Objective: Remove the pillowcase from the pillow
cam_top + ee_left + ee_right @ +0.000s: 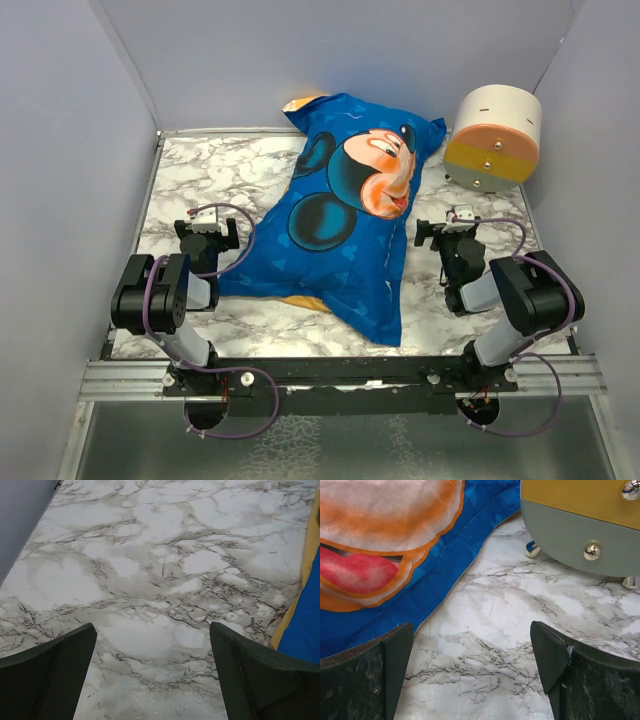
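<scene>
Pillowcase (350,230) fabric, bright blue with the cartoon mouse face turned up, lay plump and filled across the middle of the marble-patterned desk (200,180), running diagonally from the far centre toward the near edge. Slivers of its yellow-orange side showed at the far left corner and under the near left edge. The pillow was wholly covered by it, so none of its white could be seen. The left gripper (210,232) hung just beside the pillowcase's left edge, apart from it, with its jaws spread wide and nothing between them. From the left wrist camera, the left gripper (152,630) looked down on bare marble, with a strip of blue and yellow cloth at the right border. The right gripper (455,222) sat near the pillowcase's right edge, likewise parted and empty. In the right wrist view, the right gripper (472,627) faced open desk, with the mouse's orange face and red tongue at upper left. A cream-and-orange cabinet of drawers stood upright at the far right corner, close to the pillowcase's far right tip. Whether the two touched could not be told.
</scene>
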Tool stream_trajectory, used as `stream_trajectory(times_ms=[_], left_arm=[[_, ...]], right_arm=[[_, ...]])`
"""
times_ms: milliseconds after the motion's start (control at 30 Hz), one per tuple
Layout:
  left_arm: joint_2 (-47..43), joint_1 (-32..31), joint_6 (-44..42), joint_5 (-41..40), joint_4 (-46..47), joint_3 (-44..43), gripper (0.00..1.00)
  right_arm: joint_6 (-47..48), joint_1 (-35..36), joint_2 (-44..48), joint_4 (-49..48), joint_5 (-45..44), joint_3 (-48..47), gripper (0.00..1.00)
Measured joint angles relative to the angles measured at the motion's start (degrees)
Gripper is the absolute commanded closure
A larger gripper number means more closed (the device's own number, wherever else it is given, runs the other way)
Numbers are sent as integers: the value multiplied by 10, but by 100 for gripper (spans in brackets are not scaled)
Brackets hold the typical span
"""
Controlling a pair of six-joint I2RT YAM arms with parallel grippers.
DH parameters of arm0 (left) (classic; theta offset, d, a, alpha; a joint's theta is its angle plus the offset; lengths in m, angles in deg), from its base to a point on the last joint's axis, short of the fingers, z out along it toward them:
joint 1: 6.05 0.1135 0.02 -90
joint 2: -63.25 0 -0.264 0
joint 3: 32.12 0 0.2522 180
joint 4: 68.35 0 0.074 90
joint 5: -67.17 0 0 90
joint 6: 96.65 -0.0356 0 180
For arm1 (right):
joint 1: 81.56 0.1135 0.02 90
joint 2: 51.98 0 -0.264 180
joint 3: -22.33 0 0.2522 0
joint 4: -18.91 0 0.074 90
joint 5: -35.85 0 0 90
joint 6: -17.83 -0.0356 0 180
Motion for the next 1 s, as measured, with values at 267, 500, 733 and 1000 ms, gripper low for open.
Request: stream_trajectory(times_ms=[267, 500, 733, 1000], left_arm=[[0, 0, 0, 0, 0, 0, 1], [-29, 1, -5, 11, -125, -43, 1], [-50, 9, -87, 120, -567, -414, 1], [-83, 17, -240, 323, -935, -562, 1]], right_arm=[[0, 0, 0, 0, 0, 0, 1], [0, 0, 6, 18, -3, 0, 1], [-71, 0, 150, 326, -63, -169, 1], [-224, -30, 216, 501, 70, -268, 3]])
